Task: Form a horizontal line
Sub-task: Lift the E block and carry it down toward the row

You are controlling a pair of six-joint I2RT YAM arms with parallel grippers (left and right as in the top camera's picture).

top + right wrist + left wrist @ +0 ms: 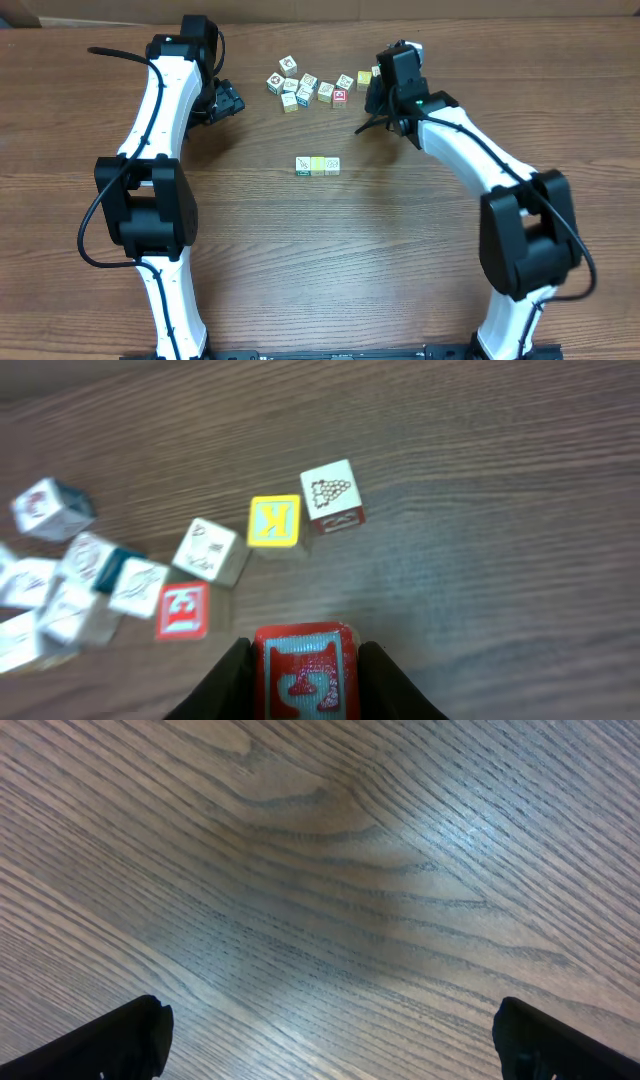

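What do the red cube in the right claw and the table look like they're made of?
Red cube: probably painted wood, matte red border around a printed face; plastic is possible. Table: wood or wood-look laminate, brown, visible grain lines, slight sheen.

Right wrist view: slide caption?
Right hand grips a red cube; loose picture cubes lie scattered on the wooden table beyond.

Bright, even light; glare sheen on the table [480, 830]; loose cubes [70, 605] blurred in the right wrist view.

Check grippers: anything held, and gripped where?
Right gripper clamps a red picture cube by its two opposite side faces. Left gripper open, empty.
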